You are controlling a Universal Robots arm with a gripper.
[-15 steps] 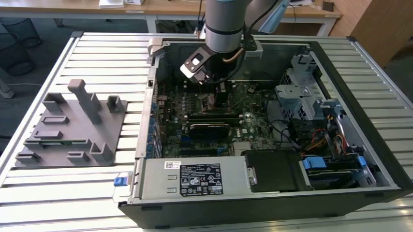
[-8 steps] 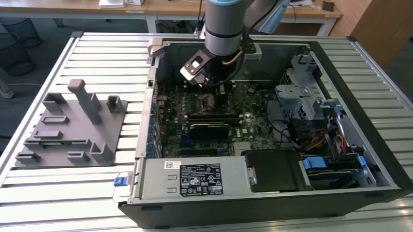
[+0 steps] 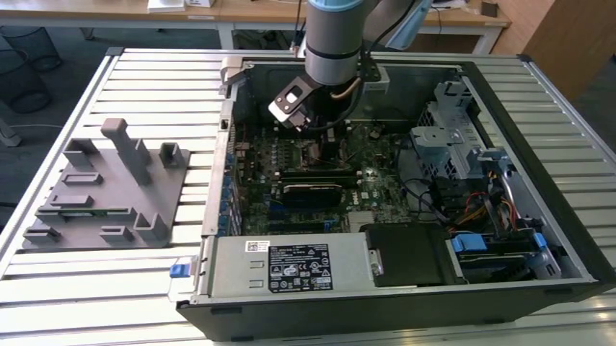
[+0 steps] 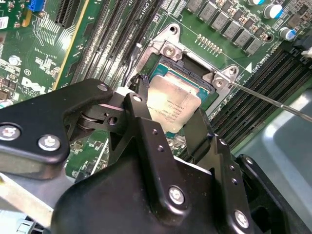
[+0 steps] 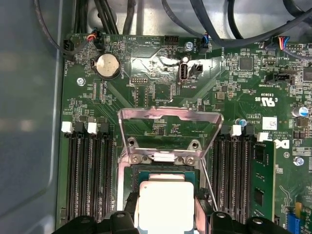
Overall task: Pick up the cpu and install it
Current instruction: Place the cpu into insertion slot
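While the grey parts fixture [image 3: 106, 191] sat at the exterior view's left, the work was inside the open pc case [image 3: 385, 317]. Gripper [image 4: 170, 109] hung over the board, pinching the cpu [image 5: 166, 202] by opposite edges. It held the chip flat, right over the socket [image 5: 165, 170]. Seated or just above, I couldn't tell. Load plate [image 5: 170, 115] stood tipped back, I'd guess to keep the socket free. Drive cage [image 3: 443, 137] was further right. Slatted metal table [image 3: 144, 79] underneath; desks [image 3: 260, 11] and a wire bin [image 3: 24, 43] behind.

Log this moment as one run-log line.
stage: cpu at socket | gripper: shut on cpu | load plate: flipped open | seated: cannot tell
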